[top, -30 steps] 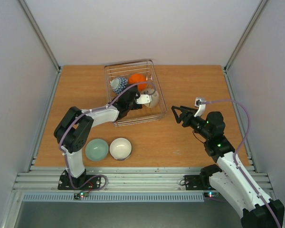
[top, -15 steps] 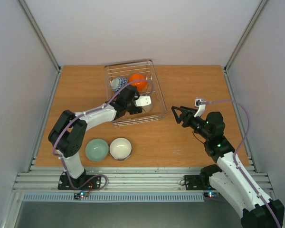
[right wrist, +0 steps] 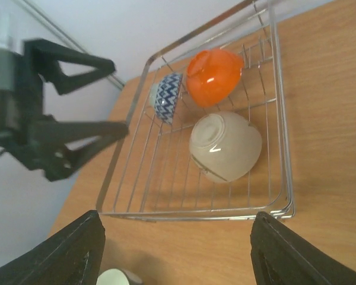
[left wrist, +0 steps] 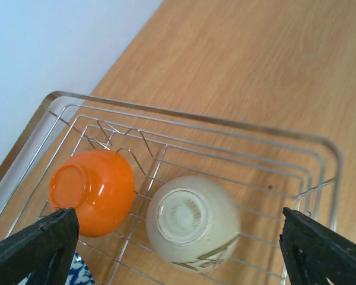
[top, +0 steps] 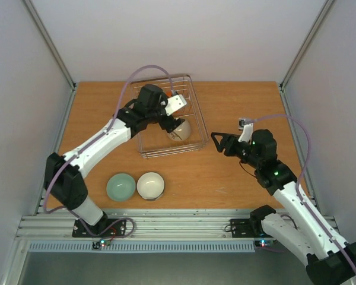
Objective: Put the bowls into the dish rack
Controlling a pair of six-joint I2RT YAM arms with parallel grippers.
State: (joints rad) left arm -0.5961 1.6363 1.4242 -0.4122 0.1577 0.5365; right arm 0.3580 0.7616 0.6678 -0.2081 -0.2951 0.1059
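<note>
A wooden table (top: pixel 237 101) is seen from above, with a robot arm on each side. At the near left, a pale green bowl (top: pixel 120 187) and a white bowl (top: pixel 150 185) sit upright side by side on the wood. Farther back, near the middle, stands the dish rack (right wrist: pixel 184 217), a silvery wire basket. Inside it, a blue-patterned bowl (right wrist: pixel 166 98) lies on its side just beside an orange bowl (left wrist: pixel 92 190), and a beige bowl (left wrist: pixel 193 219) lies base up next to them. The left gripper (top: pixel 173 123) hangs over the rack above the beige bowl, its fingers spread wide and holding nothing. To the right of the rack, the right gripper (top: pixel 215 142) is above bare wood, pointing toward the rack, fingers apart and empty.
</note>
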